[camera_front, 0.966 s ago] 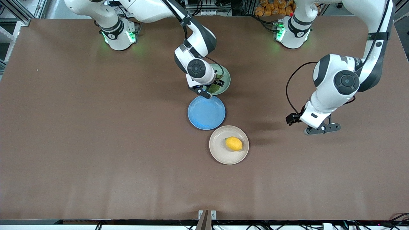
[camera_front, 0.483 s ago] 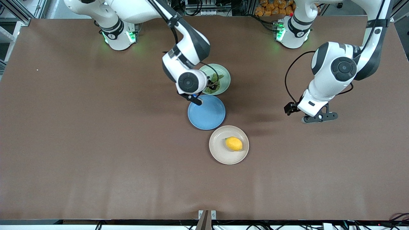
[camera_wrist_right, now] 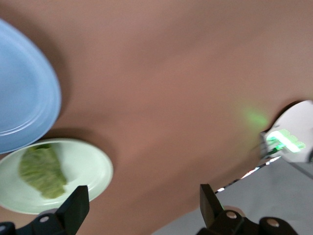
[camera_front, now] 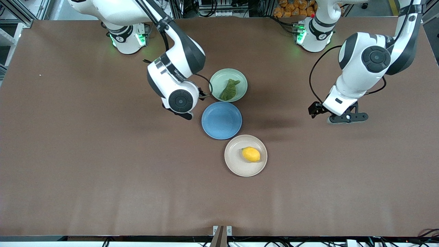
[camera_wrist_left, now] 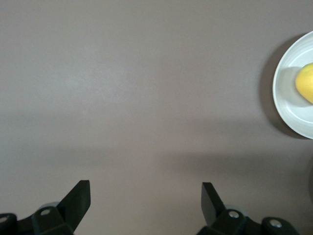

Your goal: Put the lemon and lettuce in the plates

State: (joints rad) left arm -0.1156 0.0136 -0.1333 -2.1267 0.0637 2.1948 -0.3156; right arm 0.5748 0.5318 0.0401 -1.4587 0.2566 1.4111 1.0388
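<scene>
The yellow lemon lies in the beige plate, the plate nearest the front camera. The wrinkly green lettuce lies in the pale green plate, farthest from the camera. My right gripper hangs open and empty over bare table beside the green plate, toward the right arm's end. The right wrist view shows the open right gripper with the lettuce in its plate. My left gripper is open and empty over bare table toward the left arm's end. In the left wrist view, the left gripper is well apart from the lemon.
An empty blue plate sits between the green and beige plates, almost touching both. The three plates form a short diagonal row in the middle of the brown table. Both arm bases stand along the table's edge farthest from the camera.
The right gripper has left the green plate and moved toward the right arm's end, with the lettuce staying in the plate. The left gripper has drawn back toward its base.
</scene>
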